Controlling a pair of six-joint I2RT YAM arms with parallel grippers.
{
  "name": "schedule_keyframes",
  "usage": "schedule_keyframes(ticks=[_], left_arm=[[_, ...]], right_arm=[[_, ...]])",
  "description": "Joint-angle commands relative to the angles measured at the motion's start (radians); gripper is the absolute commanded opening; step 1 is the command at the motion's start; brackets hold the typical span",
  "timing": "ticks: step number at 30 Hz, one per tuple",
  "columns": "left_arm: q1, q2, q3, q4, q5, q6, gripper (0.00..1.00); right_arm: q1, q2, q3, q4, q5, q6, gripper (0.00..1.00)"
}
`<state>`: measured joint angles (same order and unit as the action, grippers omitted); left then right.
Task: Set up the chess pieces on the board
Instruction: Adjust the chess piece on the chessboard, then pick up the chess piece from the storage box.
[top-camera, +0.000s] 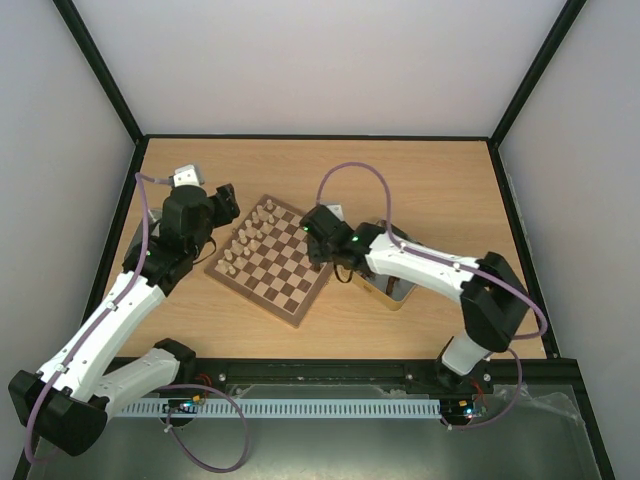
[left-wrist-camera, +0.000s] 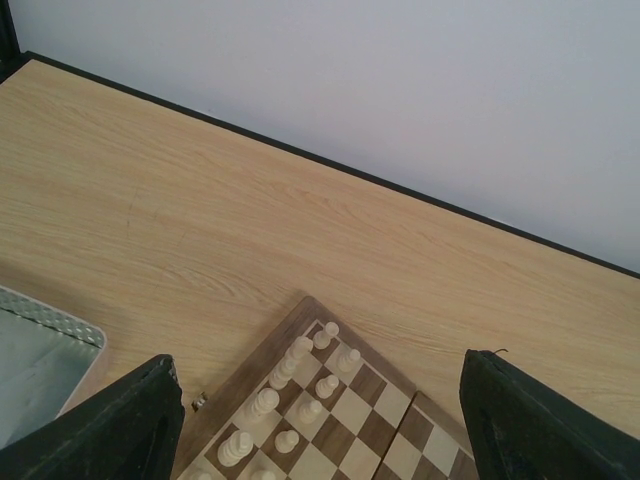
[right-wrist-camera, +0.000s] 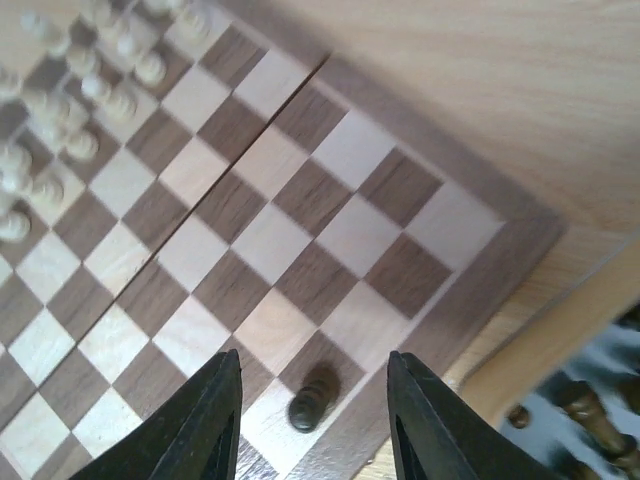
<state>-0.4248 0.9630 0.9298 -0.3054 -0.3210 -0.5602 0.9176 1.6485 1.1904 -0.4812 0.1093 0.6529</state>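
Note:
The board (top-camera: 272, 268) lies turned like a diamond in the middle of the table. Several pale chess pieces (top-camera: 248, 236) stand in two rows along its upper-left side. My left gripper (top-camera: 226, 204) is open and empty, hovering off that side; in the left wrist view the pale pieces (left-wrist-camera: 285, 395) sit between its fingers (left-wrist-camera: 125, 430). My right gripper (top-camera: 318, 236) is open over the board's right corner. In the right wrist view one dark piece (right-wrist-camera: 308, 408) stands on an edge square between the wide-apart fingers (right-wrist-camera: 205, 425), untouched.
A shiny metal tin (top-camera: 392, 288) sits just right of the board under my right arm; several dark pieces (right-wrist-camera: 590, 410) lie inside it. A grey tray (left-wrist-camera: 35, 360) lies left of the board. Black-framed walls enclose the table.

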Motion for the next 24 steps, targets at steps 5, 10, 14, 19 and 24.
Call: schedule_keyframes(ticks=[5,10,14,19,24], left_arm=[[0.008,0.000,0.001,0.031,0.047,0.038,0.78],[0.007,0.004,-0.007,0.071,0.128,0.065,0.79],[0.006,0.011,-0.014,0.108,0.198,0.070,0.79],[0.006,0.023,-0.011,0.123,0.240,0.068,0.79],[0.006,0.022,-0.013,0.123,0.242,0.065,0.79]], right_arm=[[-0.179,-0.219,-0.161,0.038,0.093,0.111,0.38],[-0.359,-0.332,-0.314,0.081,0.003,0.148,0.36],[-0.437,-0.329,-0.402,0.125,-0.108,0.142,0.33],[-0.453,-0.262,-0.418,0.169,-0.220,0.101,0.32],[-0.452,-0.203,-0.395,0.178,-0.282,0.045,0.37]])
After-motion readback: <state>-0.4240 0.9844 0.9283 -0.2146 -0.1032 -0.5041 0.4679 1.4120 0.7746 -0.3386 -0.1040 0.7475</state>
